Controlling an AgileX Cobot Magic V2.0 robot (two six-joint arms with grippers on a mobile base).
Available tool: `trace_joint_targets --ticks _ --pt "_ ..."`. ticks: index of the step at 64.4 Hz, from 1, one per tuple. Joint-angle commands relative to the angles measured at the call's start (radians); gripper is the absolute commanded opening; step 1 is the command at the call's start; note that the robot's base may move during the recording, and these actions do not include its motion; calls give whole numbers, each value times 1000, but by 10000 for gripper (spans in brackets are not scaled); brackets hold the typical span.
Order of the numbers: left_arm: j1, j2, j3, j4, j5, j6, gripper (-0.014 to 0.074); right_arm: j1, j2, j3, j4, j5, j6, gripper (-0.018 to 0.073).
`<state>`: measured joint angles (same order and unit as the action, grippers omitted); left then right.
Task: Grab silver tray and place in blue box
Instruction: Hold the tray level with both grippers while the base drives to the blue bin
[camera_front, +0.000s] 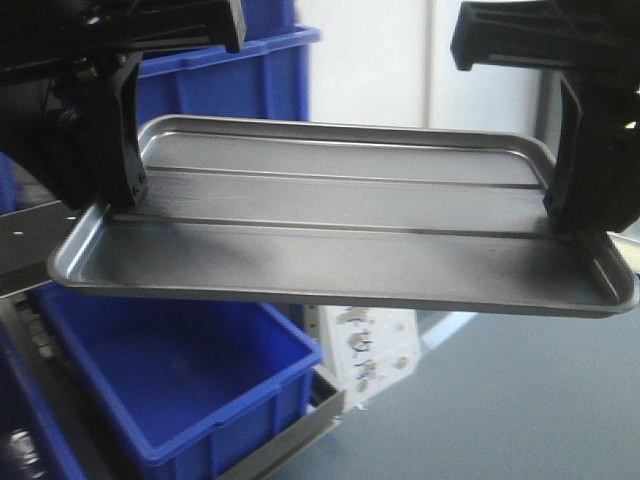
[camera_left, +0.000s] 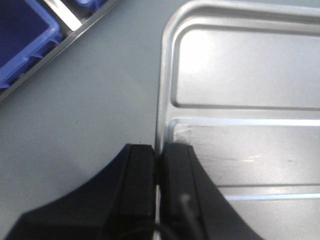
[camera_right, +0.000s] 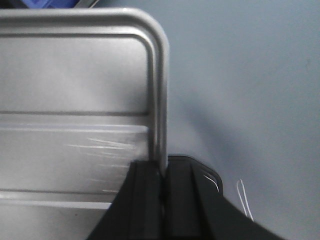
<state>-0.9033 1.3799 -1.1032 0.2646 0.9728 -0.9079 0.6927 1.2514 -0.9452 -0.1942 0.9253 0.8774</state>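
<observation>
we hold the silver tray (camera_front: 340, 220) aloft, over open floor, with the blue box (camera_front: 235, 425) beyond it low on our left; the left gripper (camera_left: 158, 156) and right gripper (camera_right: 162, 172) each have jaws clamped on an end rim; we should move both together, level, keeping it raised as we turn towards the box.

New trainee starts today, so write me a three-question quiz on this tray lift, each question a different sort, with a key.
1. True or false: the silver tray rests inside the blue box.
2. Of the left claw and the right claw, which are shut on the tray? A) neither B) only one C) both
3. Fill in: each claw pinches the tray by its raised ____.
Key: 1 false, it is held in the air; 2 C; 3 rim.
</observation>
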Motion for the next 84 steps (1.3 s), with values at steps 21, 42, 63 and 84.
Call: trace_joint_targets --ticks 21,42,63,84 --pt "-11 -31 -30 -11 -63 -9 -15 4 -26 -30 9 -77 2 59" --pt "-11 -31 -30 -11 -63 -9 -15 4 -26 -30 9 -77 2 59" --pt "-11 -31 -30 -11 -63 -9 -15 4 -26 -30 9 -77 2 59" --pt "-11 -31 -30 -11 -63 -9 -15 4 -26 -30 9 -77 2 59"
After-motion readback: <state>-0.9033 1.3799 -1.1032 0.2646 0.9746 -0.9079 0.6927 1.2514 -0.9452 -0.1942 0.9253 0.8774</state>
